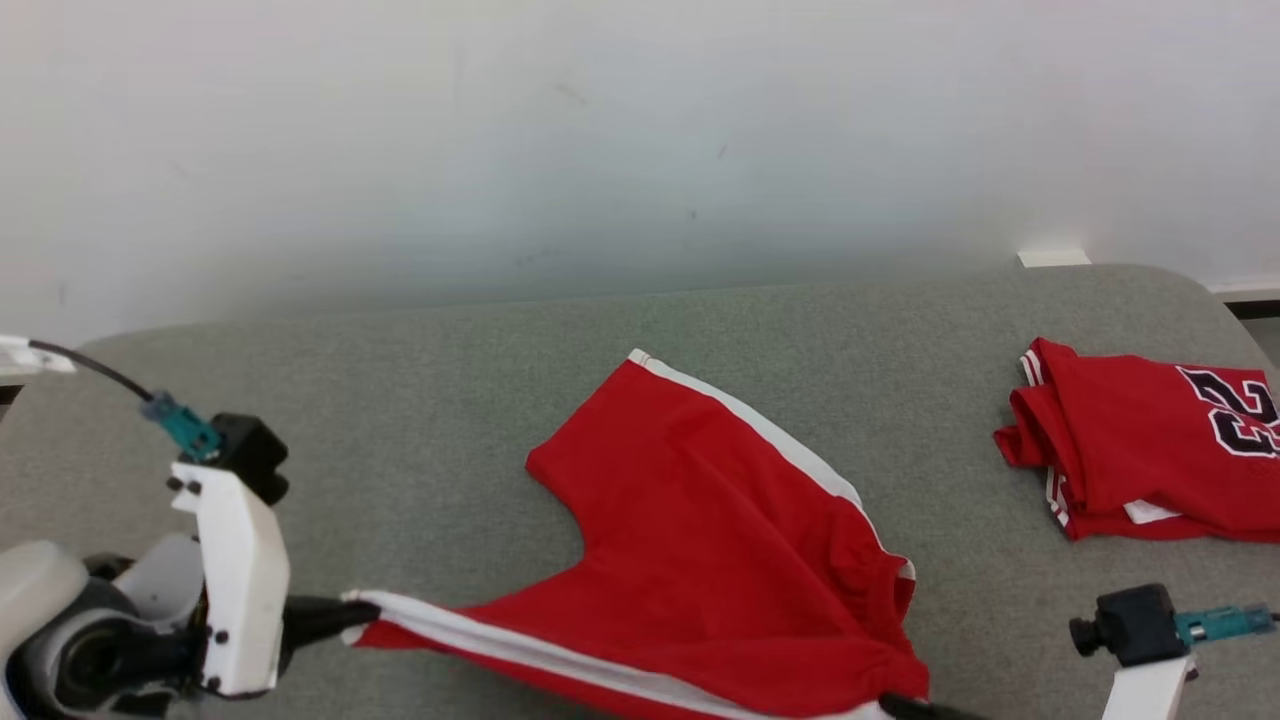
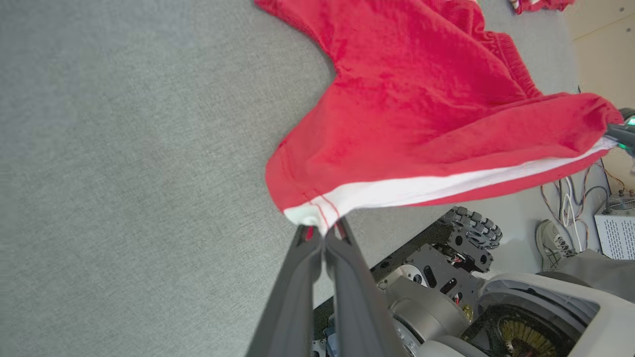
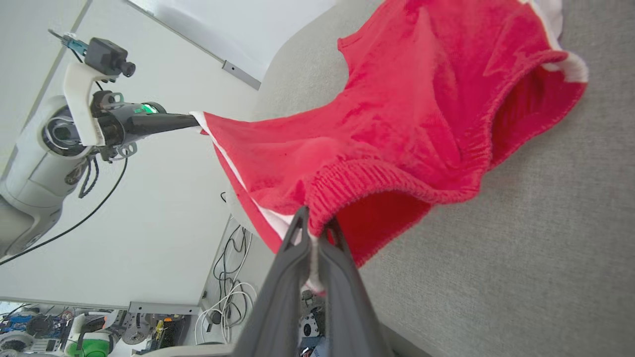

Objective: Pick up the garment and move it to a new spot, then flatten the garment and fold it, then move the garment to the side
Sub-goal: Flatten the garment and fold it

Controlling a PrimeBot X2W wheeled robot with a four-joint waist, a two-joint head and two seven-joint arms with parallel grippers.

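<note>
Left pincer (image 2: 322, 233): closed on the white-striped hem corner (image 2: 310, 215) of the shorts (image 1: 720, 520), at the table's (image 1: 400, 400) near edge, left part.
Right pincer (image 3: 312, 228): closed on the ribbed waistband (image 3: 397, 183), at the table's near edge, right of centre.
Shorts, position: I hold the near side lifted and stretched between both pincers. The rest drapes down and lies on the table's middle, with one leg reaching toward its far edge.
Shorts, handling: I judge them light, soft and limp. They sag between grips and will not hold any shape unsupported. The knit looks grippy rather than slippery, and nothing about it is fragile.
Shorts, grasp points: I rate the thick waistband and the stitched hem corners as the secure holds. The single layer mid-panel would bunch up and slip out.
Jersey (image 1: 1150, 460): folded, on the table's right end, well apart from the shorts.
Count, garments: one pair of shorts in hand, one folded jersey.
Count, side stripes: two white ones, one along each outer edge of the shorts.
Count, pincers: two, both engaged.
Count, tables: one.
</note>
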